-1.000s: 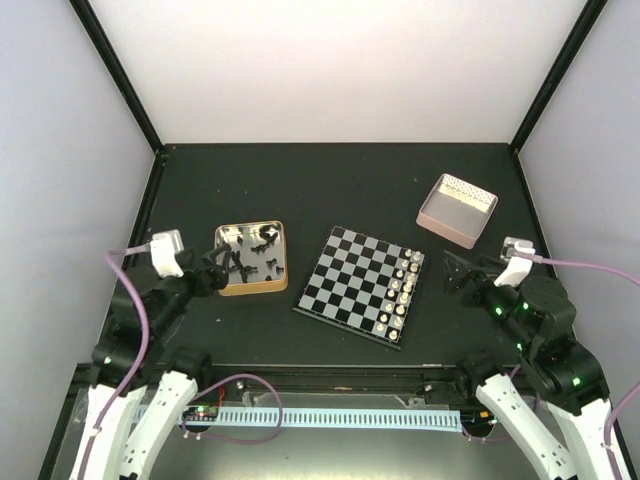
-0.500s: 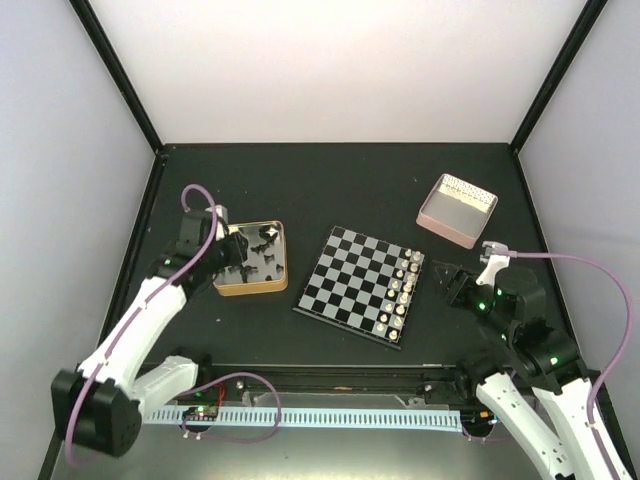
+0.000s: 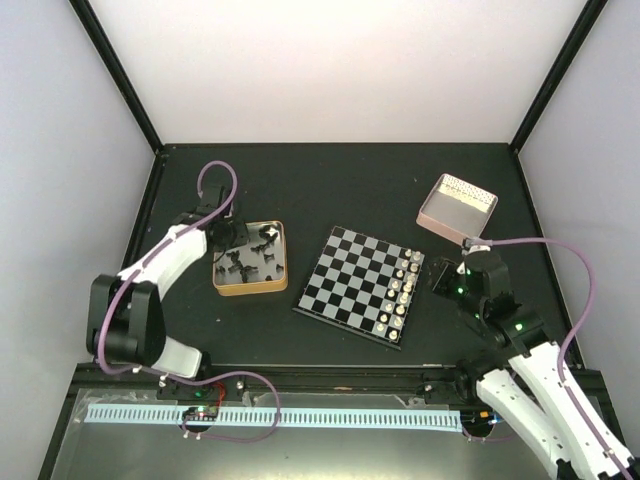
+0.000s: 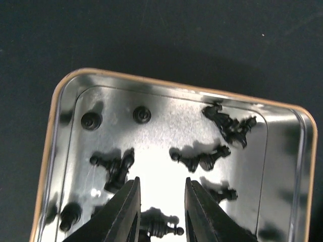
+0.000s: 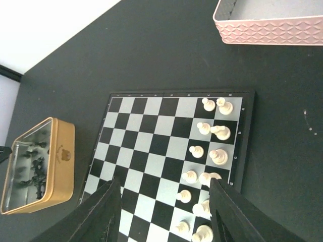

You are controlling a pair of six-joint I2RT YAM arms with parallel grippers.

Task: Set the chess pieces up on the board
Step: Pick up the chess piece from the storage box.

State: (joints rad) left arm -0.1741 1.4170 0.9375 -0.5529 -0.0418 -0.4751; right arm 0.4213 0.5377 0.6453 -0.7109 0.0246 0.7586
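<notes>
Several black chess pieces (image 4: 199, 157) lie loose in a gold-rimmed tin (image 4: 176, 89), left of the board (image 3: 345, 280). My left gripper (image 4: 161, 181) points down into the tin (image 3: 250, 288). Its jaws are narrow but still apart, with bare tin floor showing between the tips. One black piece (image 4: 164, 228) lies flat between the fingers further back, and no grip on it shows. My right gripper (image 5: 164, 184) hovers open and empty at the board's (image 5: 151, 146) right side. No black pieces stand on the board.
Cream pieces (image 5: 217, 156) fill two rows along the board's right edge (image 3: 400, 290). A pink box (image 3: 457, 210) stands at the back right, beyond my right gripper (image 3: 440, 280). The tin's walls are below my left gripper (image 3: 228, 235).
My left arm swung from the left edge to above the tin and its jaws narrowed a lot. My right arm moved closer to the board and its jaws closed a little.
</notes>
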